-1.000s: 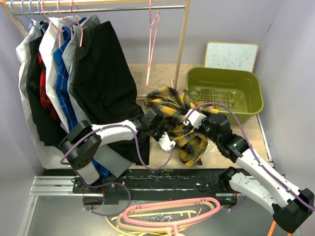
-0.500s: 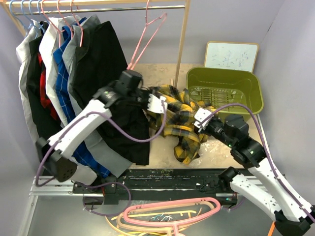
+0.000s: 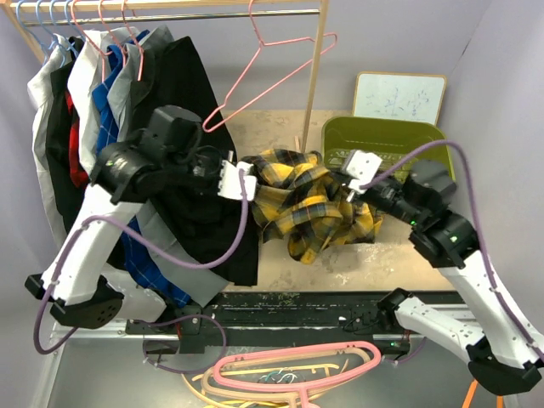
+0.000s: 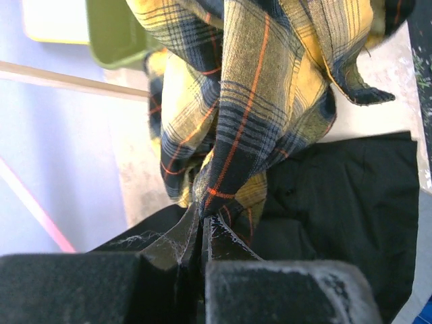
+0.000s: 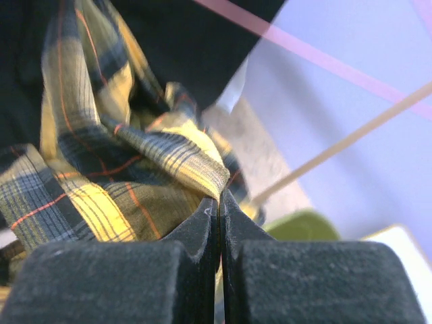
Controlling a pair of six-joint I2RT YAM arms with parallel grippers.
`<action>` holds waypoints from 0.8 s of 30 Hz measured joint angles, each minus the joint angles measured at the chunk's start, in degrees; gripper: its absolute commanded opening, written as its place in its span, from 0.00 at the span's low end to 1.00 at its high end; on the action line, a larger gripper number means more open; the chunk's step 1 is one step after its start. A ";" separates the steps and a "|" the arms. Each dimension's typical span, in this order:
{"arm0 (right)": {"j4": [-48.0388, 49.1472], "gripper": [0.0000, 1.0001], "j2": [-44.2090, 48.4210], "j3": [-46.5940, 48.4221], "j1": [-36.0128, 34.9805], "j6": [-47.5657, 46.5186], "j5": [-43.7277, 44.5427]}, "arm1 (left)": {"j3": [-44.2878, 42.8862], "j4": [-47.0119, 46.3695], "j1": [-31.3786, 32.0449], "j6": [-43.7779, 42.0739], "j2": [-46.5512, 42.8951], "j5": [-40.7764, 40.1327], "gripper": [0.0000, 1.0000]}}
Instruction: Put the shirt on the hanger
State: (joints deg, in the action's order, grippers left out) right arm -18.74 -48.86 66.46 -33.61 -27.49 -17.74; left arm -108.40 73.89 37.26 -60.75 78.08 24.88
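The yellow and black plaid shirt (image 3: 306, 204) hangs bunched in the air between my two grippers, above the table. My left gripper (image 3: 242, 180) is shut on its left edge; the left wrist view shows the cloth (image 4: 250, 101) pinched between the jaws. My right gripper (image 3: 350, 180) is shut on its right edge; the right wrist view shows a fold (image 5: 182, 165) caught at the fingertips. The thin pink wire hanger (image 3: 268, 72) hangs from the rail, swung out and tilted, above the shirt. A pink wire (image 5: 317, 57) crosses the right wrist view.
Several garments on hangers (image 3: 102, 127), with a black shirt (image 3: 183, 110) at the front, fill the rack's left. A wooden post (image 3: 314, 76) stands behind the shirt. A green basket (image 3: 425, 140) and a whiteboard (image 3: 399, 95) sit at the right. A thick pink hanger (image 3: 297, 361) lies at the near edge.
Both grippers have lifted the shirt off the table and pulled it apart, the left arm rising far up and left. The thin pink hanger has swung out to the right.
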 measured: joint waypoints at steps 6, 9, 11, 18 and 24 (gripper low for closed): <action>0.61 0.00 -4.20 17.49 -0.02 2.82 -6.95 | -15.26 3.39 -0.87 2.14 -0.92 -0.76 0.00; 1.97 0.00 -7.54 25.57 -0.02 6.78 -7.93 | -23.23 3.26 -1.18 3.63 -0.74 -3.65 0.00; 3.02 0.00 -9.88 29.75 -0.02 10.16 -7.96 | -29.77 3.13 -1.20 4.63 0.09 -5.77 0.00; 7.21 0.00 -18.27 36.94 -0.02 22.45 -10.73 | -43.69 -0.35 -1.25 6.69 2.23 -12.26 0.00; 12.79 0.00 -21.90 26.91 0.00 30.51 -14.16 | -18.01 -13.73 -2.71 7.41 -3.15 -19.32 0.00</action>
State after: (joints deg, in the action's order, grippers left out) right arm -5.96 -70.76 93.36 -33.61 3.03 -31.90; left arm -126.41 60.16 34.54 -53.34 74.94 5.56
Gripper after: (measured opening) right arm 0.005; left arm 0.010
